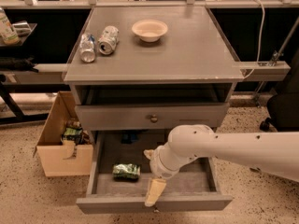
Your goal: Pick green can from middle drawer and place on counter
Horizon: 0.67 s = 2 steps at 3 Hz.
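Observation:
The green can (126, 171) lies on its side on the left part of the floor of the open middle drawer (154, 203). My gripper (151, 172) hangs over the drawer just right of the can, a small gap away. It is open, with one cream finger (154, 192) pointing down at the drawer's front wall and the other (148, 153) nearer the back. It holds nothing. The white arm reaches in from the right. The counter (187, 50) is the grey top of the cabinet above.
Two silver-white cans (87, 47) (108, 39) and a cream bowl (149, 30) sit on the counter's back left. The drawer above (153, 118) is closed. A cardboard box (60, 157) with clutter stands left of the cabinet. A dark chair (282, 111) is at right.

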{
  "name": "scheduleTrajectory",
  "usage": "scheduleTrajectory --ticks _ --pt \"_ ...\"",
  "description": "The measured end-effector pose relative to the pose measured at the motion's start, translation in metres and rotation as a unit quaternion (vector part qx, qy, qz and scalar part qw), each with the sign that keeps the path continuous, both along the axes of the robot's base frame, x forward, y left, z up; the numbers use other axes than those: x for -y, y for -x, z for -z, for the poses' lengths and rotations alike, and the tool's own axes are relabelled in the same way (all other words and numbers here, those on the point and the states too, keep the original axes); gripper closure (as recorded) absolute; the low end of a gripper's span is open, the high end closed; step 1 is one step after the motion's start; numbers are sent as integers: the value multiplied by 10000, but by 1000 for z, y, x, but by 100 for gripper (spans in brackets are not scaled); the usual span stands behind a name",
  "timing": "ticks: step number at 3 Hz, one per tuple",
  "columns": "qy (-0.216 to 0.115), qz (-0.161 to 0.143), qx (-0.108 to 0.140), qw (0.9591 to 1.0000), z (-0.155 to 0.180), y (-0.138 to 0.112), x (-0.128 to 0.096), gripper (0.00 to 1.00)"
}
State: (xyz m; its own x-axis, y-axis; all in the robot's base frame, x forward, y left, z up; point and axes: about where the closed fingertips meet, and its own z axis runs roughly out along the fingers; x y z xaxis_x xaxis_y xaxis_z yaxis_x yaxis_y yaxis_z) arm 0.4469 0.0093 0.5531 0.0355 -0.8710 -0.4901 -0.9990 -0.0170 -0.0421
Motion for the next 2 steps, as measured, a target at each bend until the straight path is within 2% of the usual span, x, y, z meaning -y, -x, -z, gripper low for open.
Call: scheduleTrajectory --ticks 2 --pt "-70 -13 -6 10000 7 -3 -3 0"
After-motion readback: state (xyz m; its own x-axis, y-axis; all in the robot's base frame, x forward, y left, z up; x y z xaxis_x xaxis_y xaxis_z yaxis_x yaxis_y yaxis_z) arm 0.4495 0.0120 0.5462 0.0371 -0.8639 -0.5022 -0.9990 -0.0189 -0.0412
